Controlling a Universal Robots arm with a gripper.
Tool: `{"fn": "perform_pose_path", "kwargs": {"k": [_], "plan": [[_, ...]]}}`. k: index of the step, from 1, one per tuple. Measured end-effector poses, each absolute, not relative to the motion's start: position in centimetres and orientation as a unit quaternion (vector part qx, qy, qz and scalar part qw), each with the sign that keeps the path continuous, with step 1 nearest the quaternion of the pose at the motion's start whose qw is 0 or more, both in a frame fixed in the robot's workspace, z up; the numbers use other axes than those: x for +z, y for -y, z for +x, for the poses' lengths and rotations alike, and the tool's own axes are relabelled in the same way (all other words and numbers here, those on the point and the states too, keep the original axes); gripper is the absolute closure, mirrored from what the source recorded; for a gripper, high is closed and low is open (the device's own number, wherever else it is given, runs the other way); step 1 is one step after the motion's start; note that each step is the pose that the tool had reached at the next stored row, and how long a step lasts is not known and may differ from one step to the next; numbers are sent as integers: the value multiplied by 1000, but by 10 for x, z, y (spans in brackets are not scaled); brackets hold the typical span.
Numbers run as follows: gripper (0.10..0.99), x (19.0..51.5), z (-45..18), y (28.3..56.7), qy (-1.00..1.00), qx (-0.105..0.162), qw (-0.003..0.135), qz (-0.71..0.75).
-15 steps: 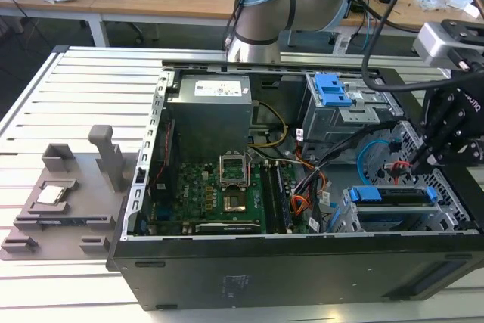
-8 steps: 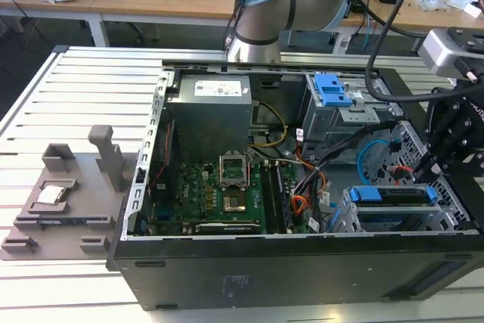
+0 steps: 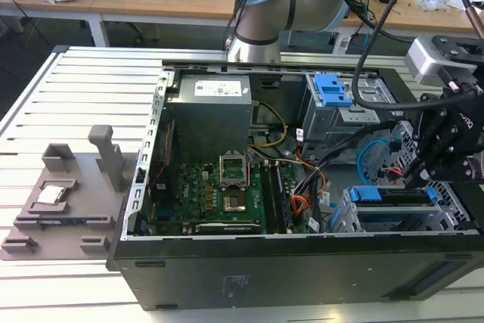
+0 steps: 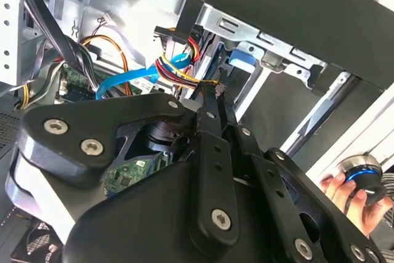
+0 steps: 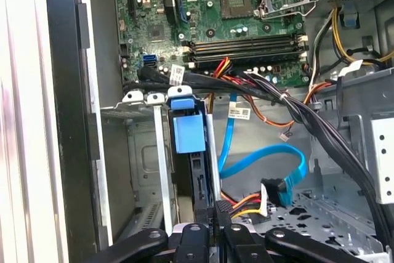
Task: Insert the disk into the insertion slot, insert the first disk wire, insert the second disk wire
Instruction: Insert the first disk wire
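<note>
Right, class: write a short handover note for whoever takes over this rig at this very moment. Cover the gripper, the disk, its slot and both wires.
Gripper: shut on the connector of the red-yellow-black wire, close against the disk's end.
Disk: sits in the insertion slot, blue frame showing.
Blue flat cable: lies loose on the case floor, its plug free.
Done: disk inserted.
Left: the held wire, which I cannot tell is seated or not, and the blue flat cable, not yet plugged in.

Fingers (image 5: pixel 200 241) pinch a wire plug (image 5: pixel 220 206) (red, yellow leads (image 5: pixel 247 202)); disk (image 5: pixel 188 132) sits in the insertion slot (image 5: pixel 161 170).
</note>
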State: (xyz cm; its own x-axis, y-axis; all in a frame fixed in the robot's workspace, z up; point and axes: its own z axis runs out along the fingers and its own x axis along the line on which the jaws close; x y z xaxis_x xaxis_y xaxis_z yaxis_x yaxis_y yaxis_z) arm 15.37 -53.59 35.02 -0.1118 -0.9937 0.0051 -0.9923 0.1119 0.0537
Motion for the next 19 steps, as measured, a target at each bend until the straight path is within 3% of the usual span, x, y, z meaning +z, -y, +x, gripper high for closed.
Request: {"fn": "perform_pose_path", "kwargs": {"k": [19], "plan": [[925,344,150,538,736,-17,21,676]]}}
